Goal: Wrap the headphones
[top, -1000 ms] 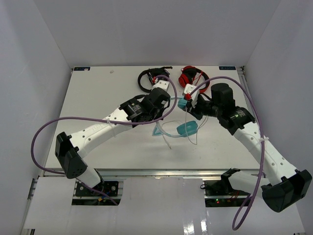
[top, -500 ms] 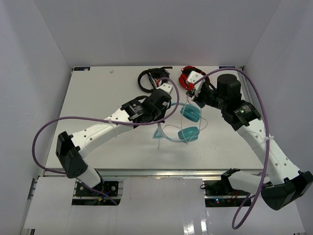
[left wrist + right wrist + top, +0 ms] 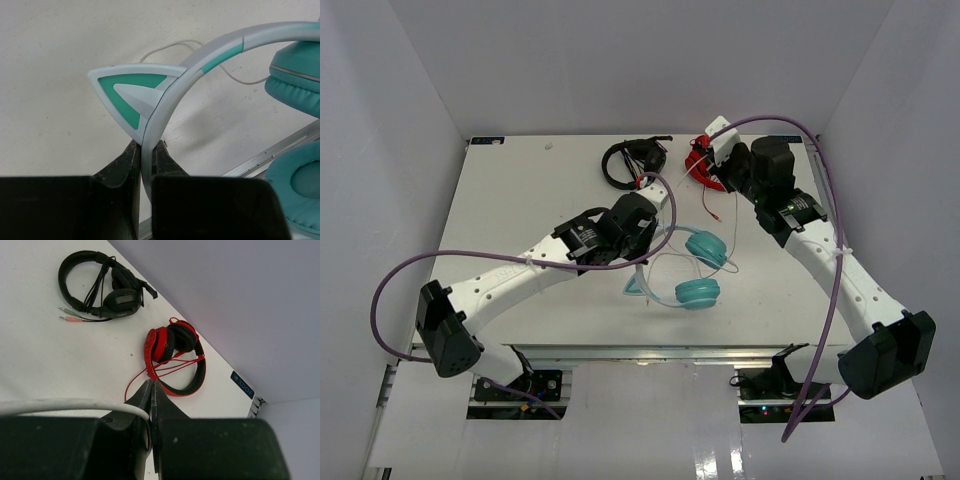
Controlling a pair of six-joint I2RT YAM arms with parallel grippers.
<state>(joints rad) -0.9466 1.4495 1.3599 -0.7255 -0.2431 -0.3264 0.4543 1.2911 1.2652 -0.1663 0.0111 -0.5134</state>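
Observation:
The teal headphones [image 3: 698,292] hang in the air over the table's middle, ear cups to the right and pale headband to the left. My left gripper [image 3: 644,265] is shut on that headband. In the left wrist view its jaws [image 3: 147,146] pinch the band just below a cat-ear point [image 3: 132,92], with an ear cup [image 3: 295,85] at the right. My right gripper [image 3: 708,172] hangs high at the back, over the red headphones, shut on the thin white cable [image 3: 60,405]. The cable curves in from the left into the closed jaws [image 3: 151,386].
Black headphones [image 3: 632,160] with their cord lie at the back centre and also show in the right wrist view [image 3: 100,290]. Red headphones [image 3: 700,160] lie just right of them, below my right gripper [image 3: 175,357]. White walls enclose the table; the metal front rail [image 3: 280,150] is close.
My right gripper has risen and moved back toward the red headphones, drawing the white cable with it. The left arm has shifted slightly left and nearer, and the teal headphones have come with it.

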